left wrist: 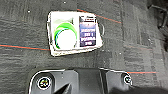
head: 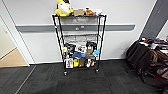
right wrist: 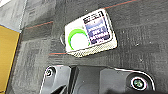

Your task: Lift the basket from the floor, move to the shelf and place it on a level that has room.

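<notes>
Still on step one: basket (left wrist: 75, 32) lying on the floor (left wrist: 22, 67), mid-frame, not lifted. Needing reaching down. Gripper state: cannot tell. Shelf (head: 79, 42) waiting, upper middle.

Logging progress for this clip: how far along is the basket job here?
Nothing looks done yet. The basket sits on the dark carpet floor, seen from above by both wrist cameras, unlifted. The shelf stands ahead by the wall; its second level looks free. Lifting, moving and placing remain.
</notes>
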### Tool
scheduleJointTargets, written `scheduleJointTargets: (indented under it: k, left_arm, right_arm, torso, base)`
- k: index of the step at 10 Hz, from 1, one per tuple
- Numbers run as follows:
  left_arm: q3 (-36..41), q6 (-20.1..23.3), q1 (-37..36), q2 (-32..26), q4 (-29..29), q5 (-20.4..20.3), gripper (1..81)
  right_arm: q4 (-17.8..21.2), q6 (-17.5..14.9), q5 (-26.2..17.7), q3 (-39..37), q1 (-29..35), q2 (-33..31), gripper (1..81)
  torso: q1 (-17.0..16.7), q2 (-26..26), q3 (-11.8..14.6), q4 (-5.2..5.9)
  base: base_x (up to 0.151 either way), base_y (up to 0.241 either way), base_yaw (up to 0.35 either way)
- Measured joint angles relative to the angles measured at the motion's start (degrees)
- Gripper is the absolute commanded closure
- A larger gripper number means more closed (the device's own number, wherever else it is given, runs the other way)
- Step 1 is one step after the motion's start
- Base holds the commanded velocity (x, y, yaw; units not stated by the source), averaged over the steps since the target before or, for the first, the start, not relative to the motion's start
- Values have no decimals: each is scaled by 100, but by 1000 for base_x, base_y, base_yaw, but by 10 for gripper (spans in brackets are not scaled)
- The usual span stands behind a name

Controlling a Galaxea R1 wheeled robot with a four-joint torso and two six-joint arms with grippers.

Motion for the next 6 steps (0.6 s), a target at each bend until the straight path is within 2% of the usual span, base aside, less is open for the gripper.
scheduleJointTargets:
  k: [4, 6]
  left_arm:
    - [0, -22, 13, -33, -89, 37, 10]
    - [-2, -27, 48, -90, -249, 32, 10]
  right_arm:
    - [0, 0, 0, 0, 12, 2, 10]
    - [0, 0, -6, -2, 11, 44, 10]
  torso:
    - [50, -85, 0, 0]
    - [254, -413, 0, 0]
  base:
    - [0, 0, 0]
    - [0, 0, 0]
